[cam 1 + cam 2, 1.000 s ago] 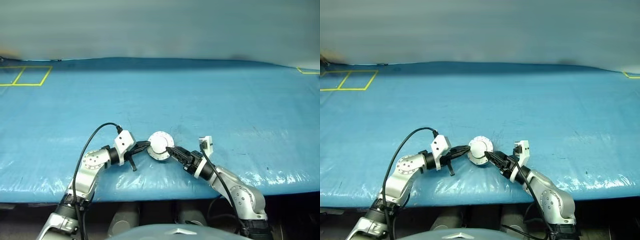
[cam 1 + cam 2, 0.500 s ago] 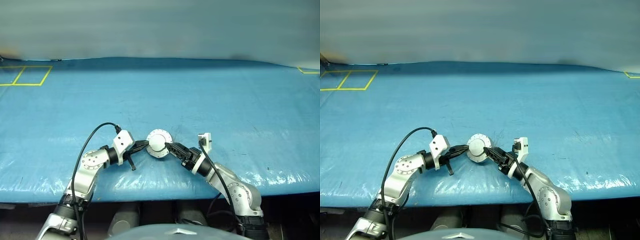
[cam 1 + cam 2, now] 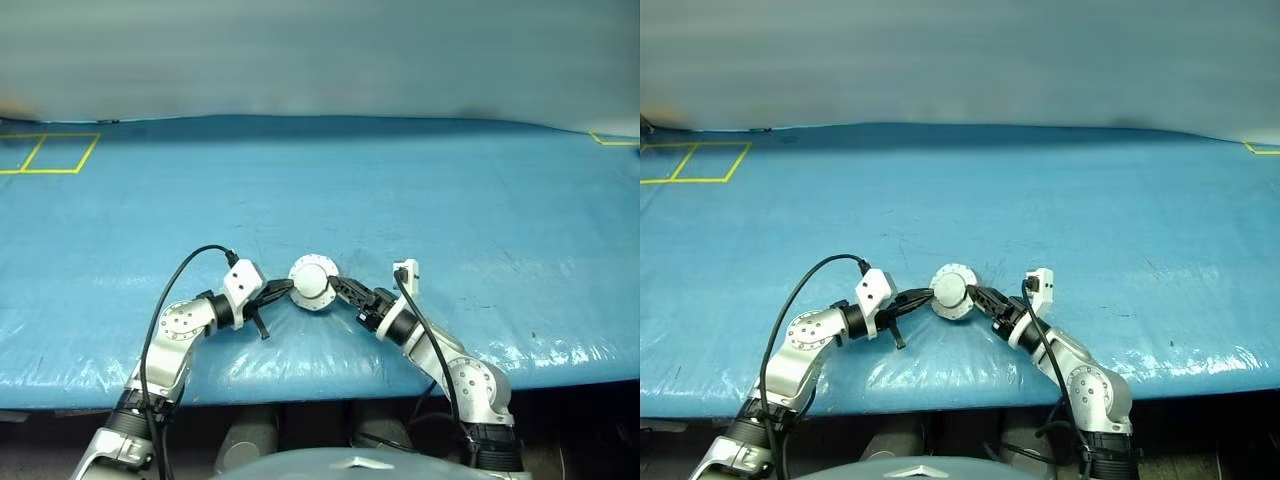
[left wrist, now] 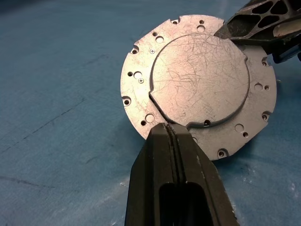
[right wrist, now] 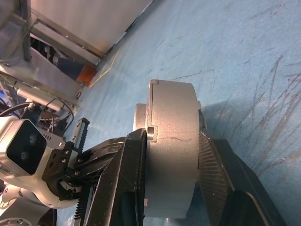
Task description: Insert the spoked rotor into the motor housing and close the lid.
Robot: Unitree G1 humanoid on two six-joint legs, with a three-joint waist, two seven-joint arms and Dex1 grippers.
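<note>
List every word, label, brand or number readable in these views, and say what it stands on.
None can be read.
The motor housing shows scratches, holes and screws, no lettering.
The blue table cover bears yellow line markings, not text.

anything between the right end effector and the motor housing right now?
Nothing visible. The right end effector already has a finger on each side of the motor housing, held up over the blue table cover. The left end effector is shut on the rim of its flanged base.
</note>
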